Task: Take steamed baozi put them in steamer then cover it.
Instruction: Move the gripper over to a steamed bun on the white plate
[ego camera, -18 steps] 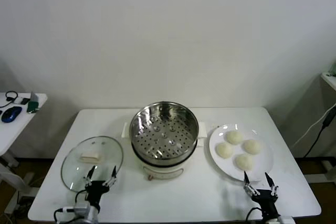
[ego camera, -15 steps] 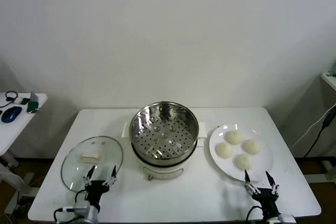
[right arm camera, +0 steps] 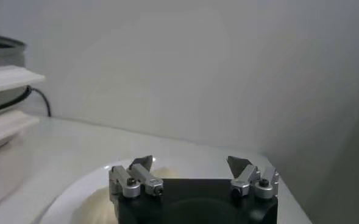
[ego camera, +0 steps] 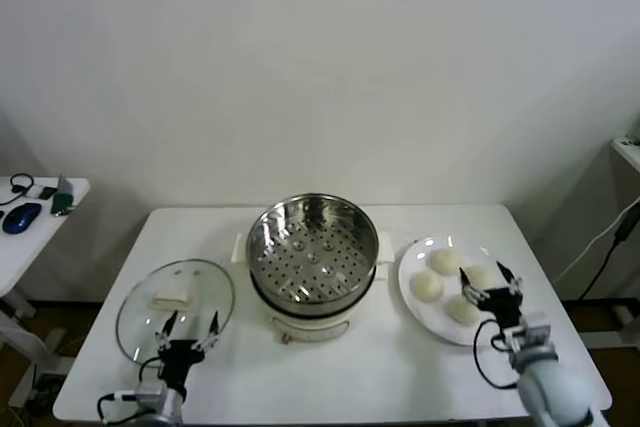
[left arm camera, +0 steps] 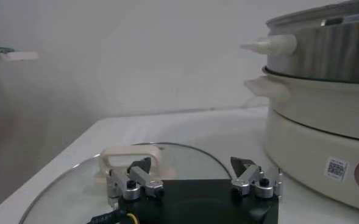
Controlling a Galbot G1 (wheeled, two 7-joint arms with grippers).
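Head view shows the right gripper point(ego camera: 490, 283), fingers wide, above the steamed baozi point(ego camera: 463, 308) on the plate point(ego camera: 505, 325). Closing off-centre could dent or nudge a bun. The left gripper point(ego camera: 188, 330), also spread, idles by the cover point(ego camera: 176, 309).

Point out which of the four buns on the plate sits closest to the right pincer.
The small cream-white dough bun at the near edge of the flat white plate: the open right pincer hangs just beside it, while the other three lie farther off.

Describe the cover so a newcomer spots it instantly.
On the white table, look to the robot's left of the steel steamer. The cover lies flat there by the open left gripper: clear glass with a cream handle, unlike the opaque white plate of baozi.
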